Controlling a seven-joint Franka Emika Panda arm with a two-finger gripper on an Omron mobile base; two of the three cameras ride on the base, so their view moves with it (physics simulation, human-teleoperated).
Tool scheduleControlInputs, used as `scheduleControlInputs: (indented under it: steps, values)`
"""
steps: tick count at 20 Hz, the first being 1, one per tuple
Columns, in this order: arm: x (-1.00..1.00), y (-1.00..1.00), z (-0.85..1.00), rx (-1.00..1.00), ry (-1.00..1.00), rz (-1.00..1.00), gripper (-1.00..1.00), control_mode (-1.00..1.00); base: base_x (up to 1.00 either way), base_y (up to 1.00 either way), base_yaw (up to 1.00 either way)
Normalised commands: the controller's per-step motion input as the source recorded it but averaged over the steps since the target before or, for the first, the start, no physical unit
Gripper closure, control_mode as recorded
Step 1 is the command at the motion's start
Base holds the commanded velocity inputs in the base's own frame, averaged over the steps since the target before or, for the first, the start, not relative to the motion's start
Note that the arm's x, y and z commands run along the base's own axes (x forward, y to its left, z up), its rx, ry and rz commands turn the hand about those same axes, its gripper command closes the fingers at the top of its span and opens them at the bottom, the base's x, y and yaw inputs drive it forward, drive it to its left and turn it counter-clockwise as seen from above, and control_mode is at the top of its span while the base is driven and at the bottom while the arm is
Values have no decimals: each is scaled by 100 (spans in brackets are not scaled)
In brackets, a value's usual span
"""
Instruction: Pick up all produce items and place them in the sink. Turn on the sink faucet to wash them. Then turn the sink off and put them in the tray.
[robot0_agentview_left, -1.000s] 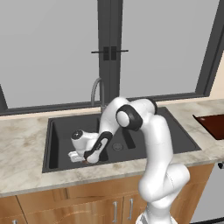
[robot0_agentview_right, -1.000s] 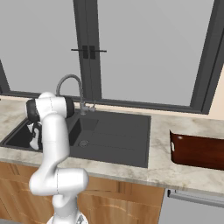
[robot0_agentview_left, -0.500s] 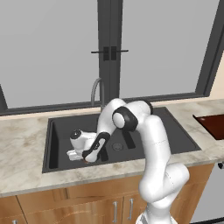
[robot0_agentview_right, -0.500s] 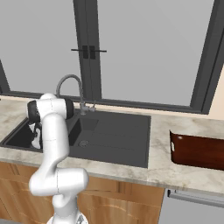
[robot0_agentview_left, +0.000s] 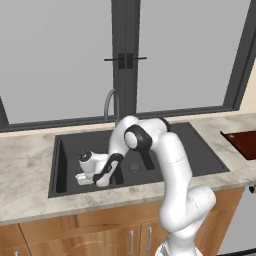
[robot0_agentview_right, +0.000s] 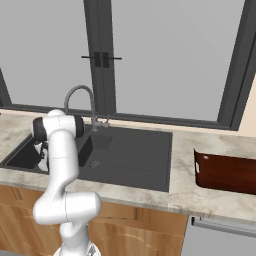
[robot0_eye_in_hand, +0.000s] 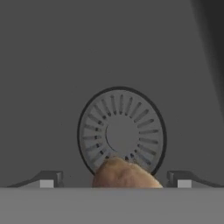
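A tall window (robot0_agentview_left: 65, 60) with dark frames fills the wall behind the counter, and two small dark latches sit side by side on its centre post. Below it runs the pale stone counter (robot0_agentview_left: 25, 160), over wooden cabinet doors (robot0_agentview_left: 75, 235). One sink (robot0_agentview_left: 200, 150) is sunk into the counter, dark grey, and my own arm bends down into its large basin, so from the left base view my elbow hides much of the basin floor. From the right base view my upper arm stands in front of the basin's left part. One tray (robot0_agentview_right: 227, 172), dark red-brown, lies on the counter well apart from the sink, off to the right. One sink faucet (robot0_agentview_right: 80, 100) arches up behind the basin, just beside the window post.

My claw (robot0_agentview_left: 85, 179) is low in the large basin, near the floor. In the hand view my two fingertips (robot0_eye_in_hand: 48, 178) stand wide apart, one on each side, and the claw is spread with nothing clamped. Between them lies one produce item (robot0_eye_in_hand: 124, 175), a brownish-orange lump, resting on the basin floor and overlapping the near edge of the one round drain (robot0_eye_in_hand: 121, 131). Whether my tips touch it I cannot tell. I count no more than that single lump.
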Motion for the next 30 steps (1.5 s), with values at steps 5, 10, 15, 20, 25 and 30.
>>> scheduleControlInputs:
  steps: [5,10,15,20,25,30]
  values:
    - [1,8,-23,0,0,0,100,-100,0,0,0]
    - [-7,0,7,0,-4,0,100,-100,0,0,0]
    - [-16,-1,62,0,-5,0,100,-100,0,0,0]
    - [-4,0,91,0,-1,0,100,-100,0,0,0]
    - [-2,4,100,0,0,0,100,-100,0,0,0]
    - [-43,-2,71,0,0,0,100,-100,0,0,0]
